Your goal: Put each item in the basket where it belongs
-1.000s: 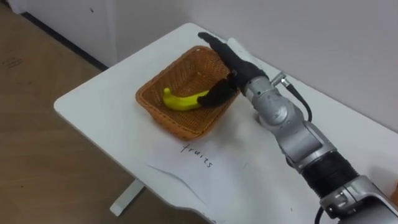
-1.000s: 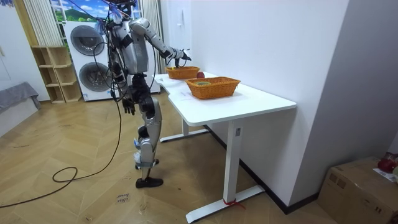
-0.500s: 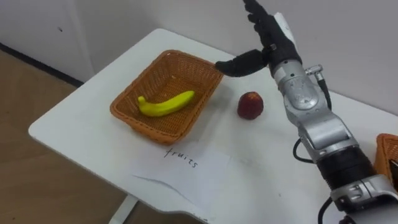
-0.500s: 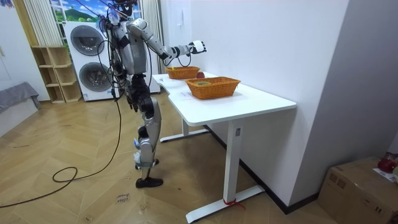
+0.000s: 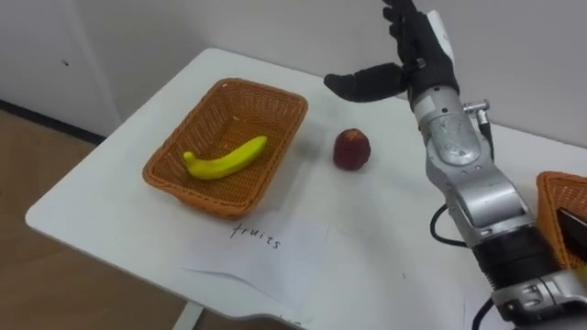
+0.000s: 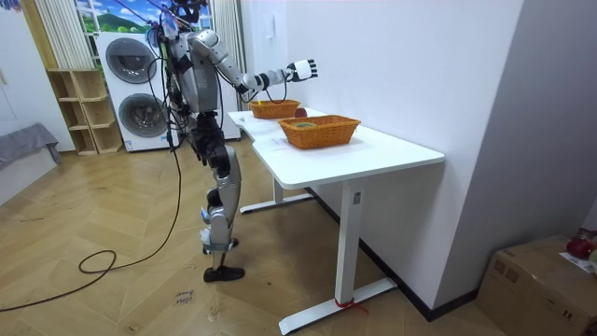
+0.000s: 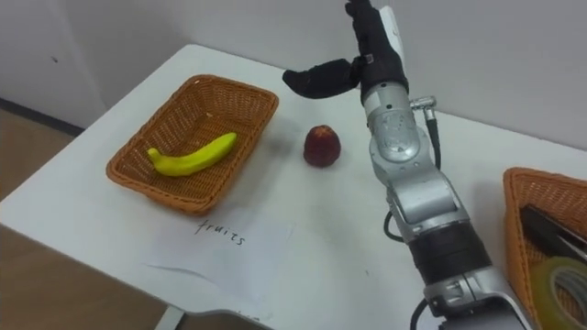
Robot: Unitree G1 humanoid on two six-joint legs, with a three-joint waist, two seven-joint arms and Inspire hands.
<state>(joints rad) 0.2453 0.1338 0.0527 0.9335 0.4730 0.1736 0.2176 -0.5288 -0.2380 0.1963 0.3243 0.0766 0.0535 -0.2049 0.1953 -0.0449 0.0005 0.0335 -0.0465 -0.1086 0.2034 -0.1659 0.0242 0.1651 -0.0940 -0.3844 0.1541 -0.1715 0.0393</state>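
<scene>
Fruit-sorting: we are holding our right robot hand [image 5: 417, 64] open and empty above the bench [image 5: 119, 183], banana [image 5: 225, 158] lying in the wicker basket [image 5: 292, 128], apple [image 5: 351, 149] sitting just beside it, likely needing our next grasp.

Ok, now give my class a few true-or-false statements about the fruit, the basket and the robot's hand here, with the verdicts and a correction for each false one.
1. The banana lies inside the basket. True.
2. The red fruit is in that basket too. False: it sits on the table, beside the basket and apart from it.
3. The right hand holds the banana. False: it is open and raised above the table, holding nothing.
4. A sheet of paper lies on the table in front of the basket. True.
</scene>
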